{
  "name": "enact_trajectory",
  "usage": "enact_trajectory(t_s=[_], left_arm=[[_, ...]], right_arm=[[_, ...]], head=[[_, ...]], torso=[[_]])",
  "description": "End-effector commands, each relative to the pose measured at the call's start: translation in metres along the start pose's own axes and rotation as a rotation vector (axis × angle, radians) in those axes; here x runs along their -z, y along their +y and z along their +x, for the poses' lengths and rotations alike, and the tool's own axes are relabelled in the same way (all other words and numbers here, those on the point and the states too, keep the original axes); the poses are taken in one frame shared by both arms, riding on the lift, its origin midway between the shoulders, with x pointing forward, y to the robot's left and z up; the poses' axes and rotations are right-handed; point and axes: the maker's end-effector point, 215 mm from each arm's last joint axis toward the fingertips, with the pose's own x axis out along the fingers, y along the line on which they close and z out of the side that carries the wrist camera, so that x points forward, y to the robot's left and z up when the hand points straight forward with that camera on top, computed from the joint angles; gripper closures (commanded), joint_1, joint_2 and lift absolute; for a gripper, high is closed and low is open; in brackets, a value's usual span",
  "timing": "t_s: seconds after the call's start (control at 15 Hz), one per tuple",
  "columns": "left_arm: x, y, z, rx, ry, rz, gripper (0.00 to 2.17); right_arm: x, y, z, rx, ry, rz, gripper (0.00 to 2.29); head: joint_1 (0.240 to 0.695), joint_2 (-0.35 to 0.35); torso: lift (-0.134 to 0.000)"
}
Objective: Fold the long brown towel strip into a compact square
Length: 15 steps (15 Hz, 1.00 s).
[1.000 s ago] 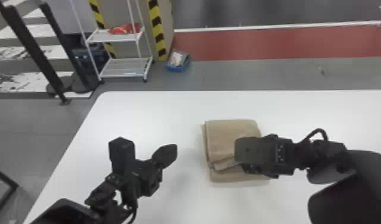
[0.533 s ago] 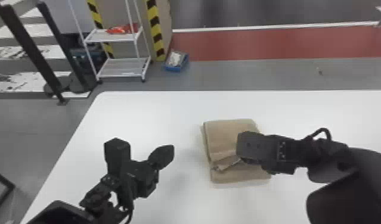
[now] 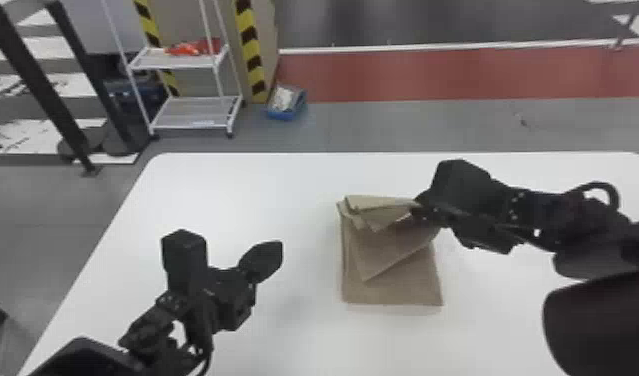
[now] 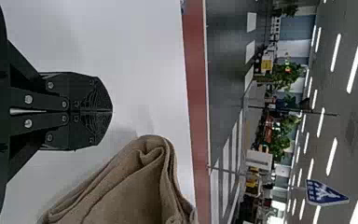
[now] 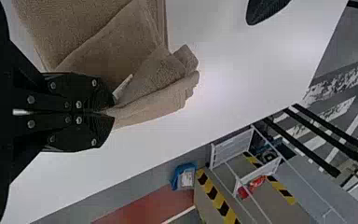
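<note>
In the head view my right gripper point(image 3: 417, 206) is at the back right corner of the brown towel point(image 3: 413, 280), holding a raised part of its upper layers. The front part of the towel lies flat, and a loose flap hangs diagonally across it. In the right wrist view the right gripper point(image 5: 109, 112) is shut on bunched folds of the towel point(image 5: 154, 93). Left of the towel, apart from it, is my left gripper point(image 3: 273, 257) above the table. The left wrist view has the left gripper point(image 4: 112, 111) with its fingers together, holding nothing, beside the towel's folded edge point(image 4: 130, 186).
The white table point(image 3: 233, 190) extends around the towel on all sides. Beyond its back edge stand a white shelf rack point(image 3: 193, 112) and a blue bin point(image 3: 287, 102) on the floor.
My right gripper has moved away toward the table's back edge, lifting the towel's upper layers and drawing them backward. The left arm has hardly moved.
</note>
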Motion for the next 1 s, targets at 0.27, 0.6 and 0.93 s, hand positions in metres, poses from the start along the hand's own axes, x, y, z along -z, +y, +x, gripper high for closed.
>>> enact_trajectory(t_s=[0.27,0.6,0.93], left_arm=[[0.005,-0.003,-0.005,0.010,0.019,-0.005,1.19],[0.008,-0.007,-0.005,0.017,0.024,-0.005,1.19],[0.008,-0.011,-0.006,0.021,0.023,-0.003,1.19]], right_arm=[[0.005,0.064,0.024,-0.145,0.021,0.018,1.51],[0.022,0.103,0.034,-0.227,0.056,0.029,1.36],[0.020,0.102,0.036,-0.234,0.043,0.022,1.13]], head=[[0.695,0.105],[0.695,0.129],[0.695,0.125]], torso=[[-0.124],[-0.124],[-0.124]])
